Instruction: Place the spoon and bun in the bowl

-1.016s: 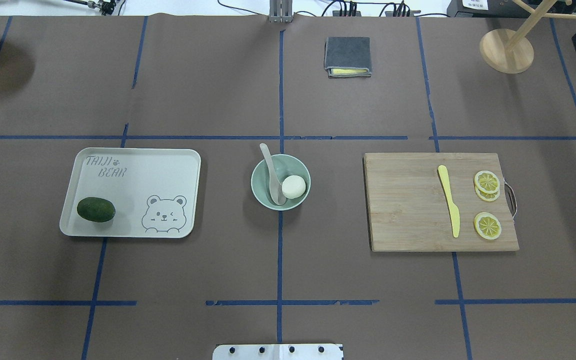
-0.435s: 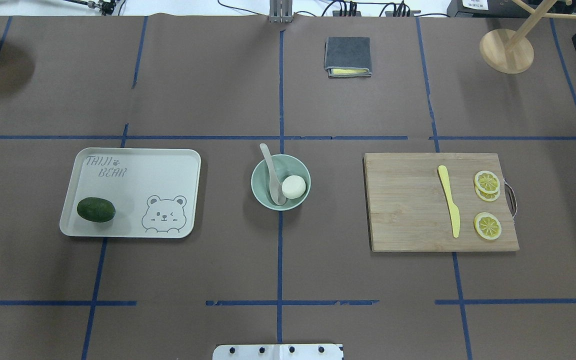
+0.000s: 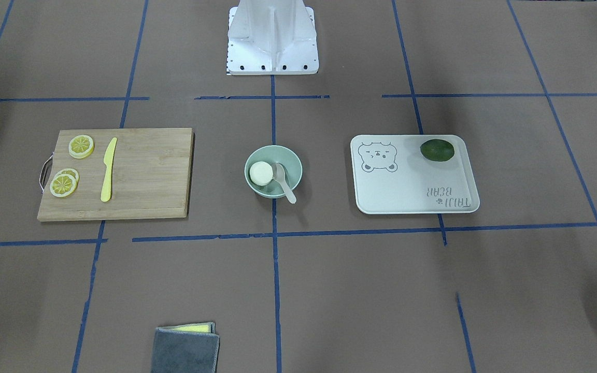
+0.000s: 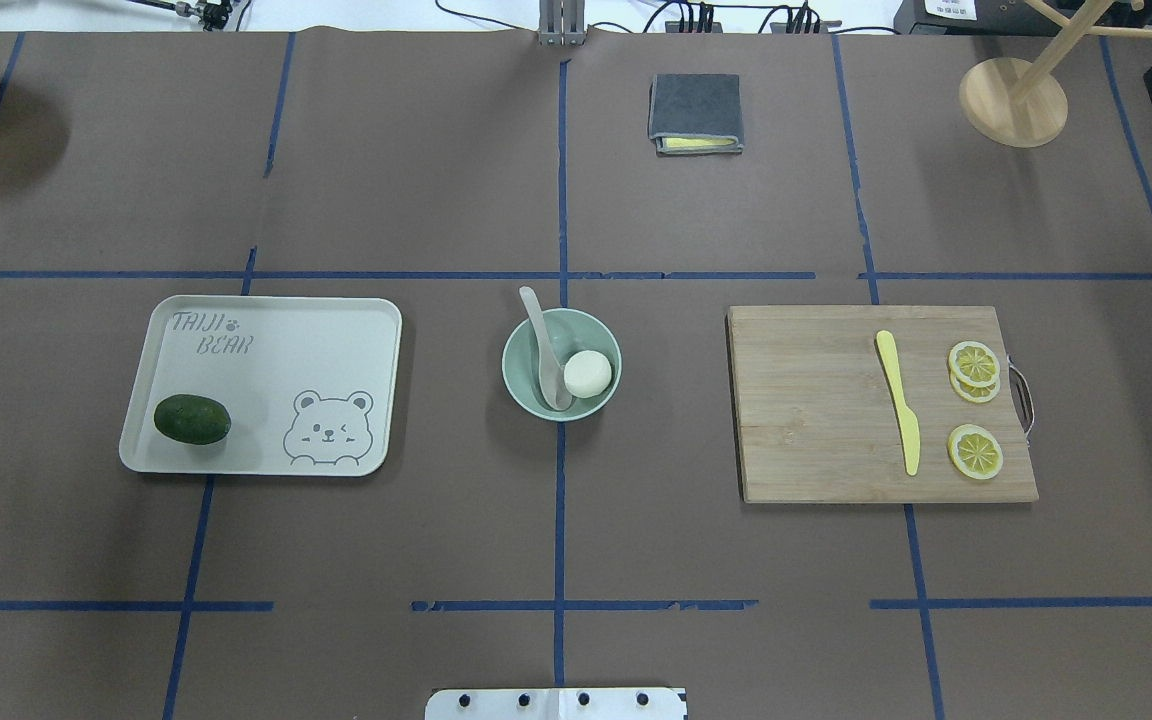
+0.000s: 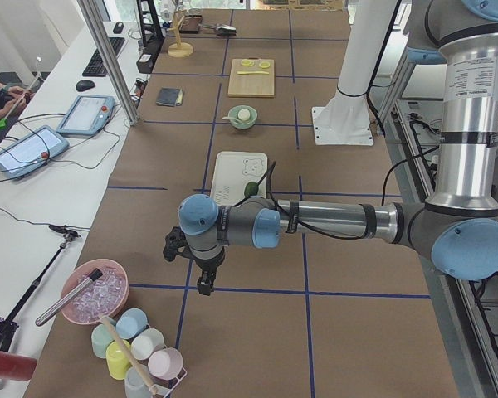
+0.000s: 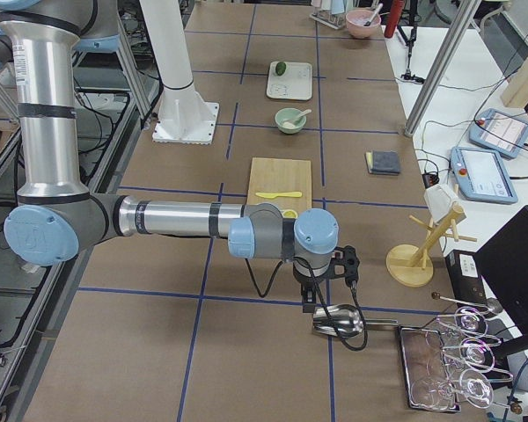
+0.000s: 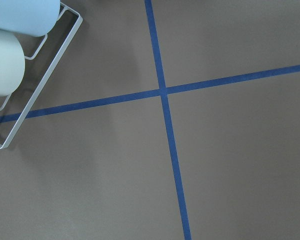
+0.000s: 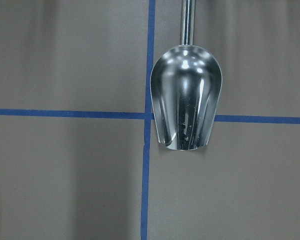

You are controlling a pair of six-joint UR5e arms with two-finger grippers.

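The pale mint-green bowl (image 4: 591, 335) stands at the table's middle, also in the front-facing view (image 3: 293, 160). The white bun (image 4: 587, 374) (image 3: 260, 173) lies inside it. The whitish spoon (image 4: 542, 340) (image 3: 283, 181) rests in the bowl with its scoop down and its handle leaning over the far rim. My left gripper (image 5: 201, 286) hangs over the table's left end, far from the bowl. My right gripper (image 6: 308, 303) hangs over the right end above a metal scoop (image 8: 186, 100). I cannot tell whether either gripper is open or shut.
A tray (image 4: 266, 380) left of the bowl holds a dark green fruit (image 4: 192, 419). A cutting board (image 4: 816, 420) on the right carries a yellow knife (image 4: 898, 400) and lemon slices (image 4: 974, 452). A grey cloth (image 4: 695, 112) and wooden stand (image 4: 1013, 100) sit far back. A cup rack (image 7: 10, 65) is below the left wrist.
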